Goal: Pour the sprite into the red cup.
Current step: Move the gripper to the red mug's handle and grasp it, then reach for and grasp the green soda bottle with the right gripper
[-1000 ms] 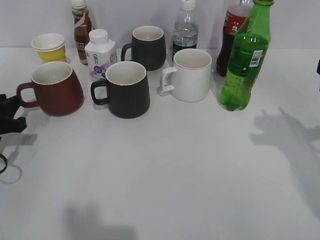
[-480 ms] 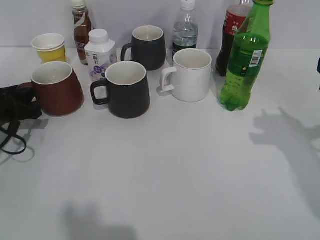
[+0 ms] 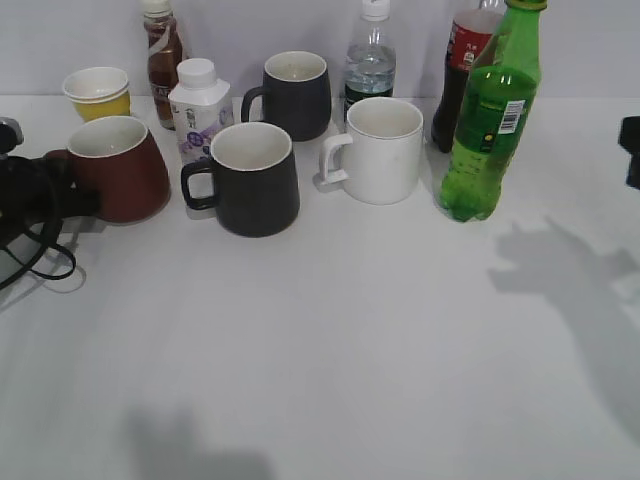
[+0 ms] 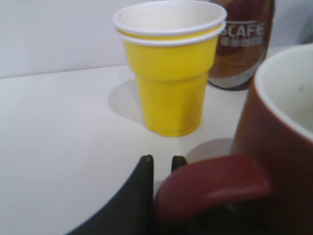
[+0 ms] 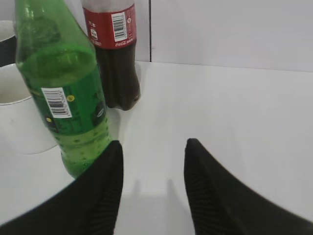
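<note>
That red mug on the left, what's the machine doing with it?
The left gripper is at the red cup, its fingers around the cup's handle; the cup sits slightly tilted on the table. The right gripper is open, a little short of the sprite, which stands upright and untouched. Nothing has been poured yet.

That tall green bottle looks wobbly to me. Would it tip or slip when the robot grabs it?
The sprite is tall on a narrow base, so a push high up would probably tip it. It looks mostly full, so likely heavy for its size. Its smooth plastic may flex and slip somewhat.
</note>
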`<act>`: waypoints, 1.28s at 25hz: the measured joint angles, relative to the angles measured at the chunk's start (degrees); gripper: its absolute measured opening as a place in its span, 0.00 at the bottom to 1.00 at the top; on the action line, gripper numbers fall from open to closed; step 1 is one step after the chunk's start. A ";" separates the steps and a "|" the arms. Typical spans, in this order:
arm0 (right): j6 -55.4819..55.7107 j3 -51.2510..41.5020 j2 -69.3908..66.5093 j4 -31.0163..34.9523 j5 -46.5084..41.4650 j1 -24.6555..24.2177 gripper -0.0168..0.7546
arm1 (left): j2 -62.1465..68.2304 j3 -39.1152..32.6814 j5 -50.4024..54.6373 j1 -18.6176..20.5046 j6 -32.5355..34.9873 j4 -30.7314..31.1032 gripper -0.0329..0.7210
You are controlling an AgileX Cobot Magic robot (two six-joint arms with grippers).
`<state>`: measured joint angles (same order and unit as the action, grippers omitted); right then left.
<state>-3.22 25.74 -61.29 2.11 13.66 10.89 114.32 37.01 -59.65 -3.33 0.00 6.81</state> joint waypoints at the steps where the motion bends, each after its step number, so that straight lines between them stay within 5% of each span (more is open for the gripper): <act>1: 0.00 0.00 0.00 -0.70 0.00 1.00 0.43 | 0.05 0.15 0.00 0.00 0.00 0.00 0.15; 4: 0.04 0.00 -0.33 -2.11 0.45 4.75 0.50 | -0.13 -0.03 0.00 0.00 0.00 0.00 0.15; 11: 0.18 0.06 -11.24 -3.10 11.78 6.40 0.86 | -11.26 -8.06 2.20 -0.21 0.00 -0.16 0.14; 18: 1.14 2.68 -27.34 -6.13 27.10 6.40 0.88 | -29.66 -15.25 11.29 -4.58 0.00 -0.03 0.14; 26: 1.42 10.84 -39.92 -6.13 30.86 6.40 0.85 | -46.57 -17.12 30.47 -12.93 0.00 -0.17 0.14; 32: 1.49 16.75 -45.39 -6.13 31.09 6.40 0.75 | -52.52 -17.12 35.57 -17.42 0.00 -0.17 0.14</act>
<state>-1.73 42.50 -106.68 -4.01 44.74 17.29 61.81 19.89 -24.07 -20.75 0.00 6.64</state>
